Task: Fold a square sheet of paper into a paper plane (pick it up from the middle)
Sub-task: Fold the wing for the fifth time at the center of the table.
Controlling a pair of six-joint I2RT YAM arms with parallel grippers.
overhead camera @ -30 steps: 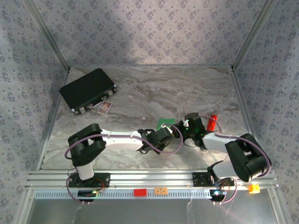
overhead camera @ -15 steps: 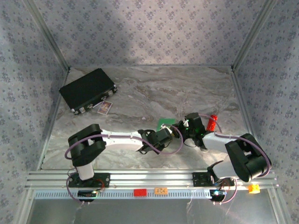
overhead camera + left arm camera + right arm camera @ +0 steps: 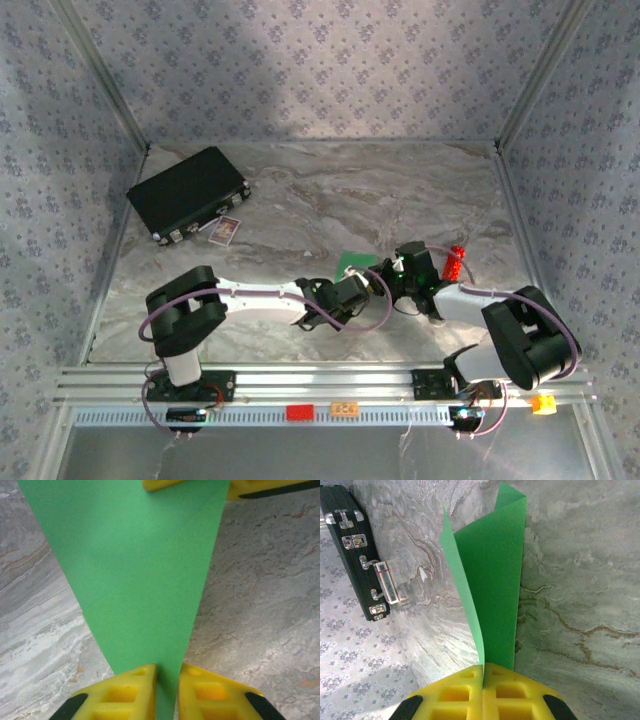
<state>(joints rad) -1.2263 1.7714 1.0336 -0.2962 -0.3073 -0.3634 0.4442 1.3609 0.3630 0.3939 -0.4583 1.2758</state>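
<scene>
First fold, I think: the square sheet of paper (image 3: 354, 262) is bent in half near the middle of the table (image 3: 300, 200). The right gripper (image 3: 483, 670) pinches one end, the left gripper (image 3: 167, 670) is closing on the other. Next, press it flat

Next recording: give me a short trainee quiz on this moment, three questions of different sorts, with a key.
1. True or false: the right gripper is shut on the square sheet of paper.
2. Where on the table does the black case lie? A far left; B far right; C near middle.
3. Fill in: the small red cylinder stands beside the ___ arm.
Key: 1 true; 2 A; 3 right.
</scene>
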